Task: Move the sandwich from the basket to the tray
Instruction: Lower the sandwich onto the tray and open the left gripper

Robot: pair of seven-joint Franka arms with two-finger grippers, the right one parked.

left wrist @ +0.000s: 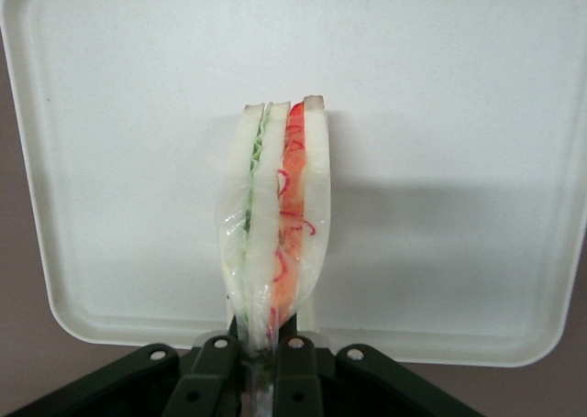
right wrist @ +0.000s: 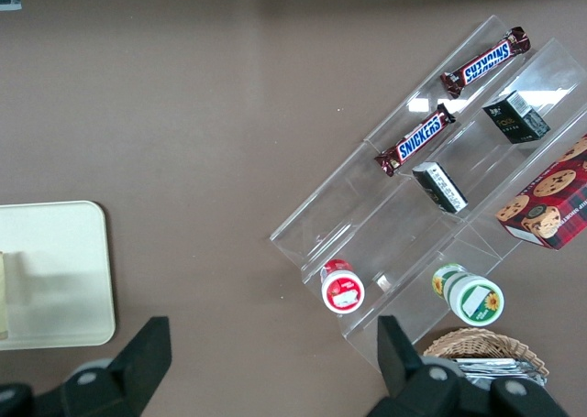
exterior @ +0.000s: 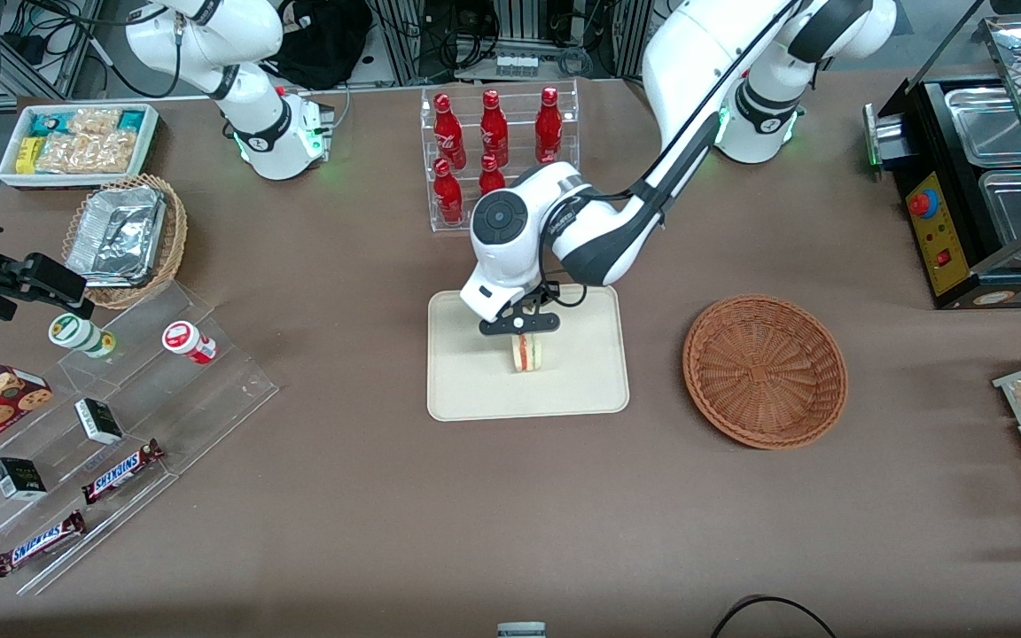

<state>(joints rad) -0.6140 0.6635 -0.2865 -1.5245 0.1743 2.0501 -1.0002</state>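
The sandwich (exterior: 526, 353) is a wedge of white bread with red-orange and green filling in clear wrap. It stands on edge over the middle of the cream-white tray (exterior: 466, 390). My left gripper (exterior: 522, 333) is directly above it, shut on the top of its wrap. In the left wrist view the fingers (left wrist: 213, 371) pinch the wrapped sandwich (left wrist: 280, 215) with the tray (left wrist: 440, 115) under it. I cannot tell whether the sandwich touches the tray. The reddish-brown wicker basket (exterior: 765, 369) sits empty beside the tray, toward the working arm's end.
A clear rack of red bottles (exterior: 497, 146) stands farther from the front camera than the tray. Toward the parked arm's end are a clear stepped display with snack bars (exterior: 120, 470), a tan basket with foil containers (exterior: 125, 239) and a white bin of snacks (exterior: 76, 142). A black appliance (exterior: 971, 186) stands at the working arm's end.
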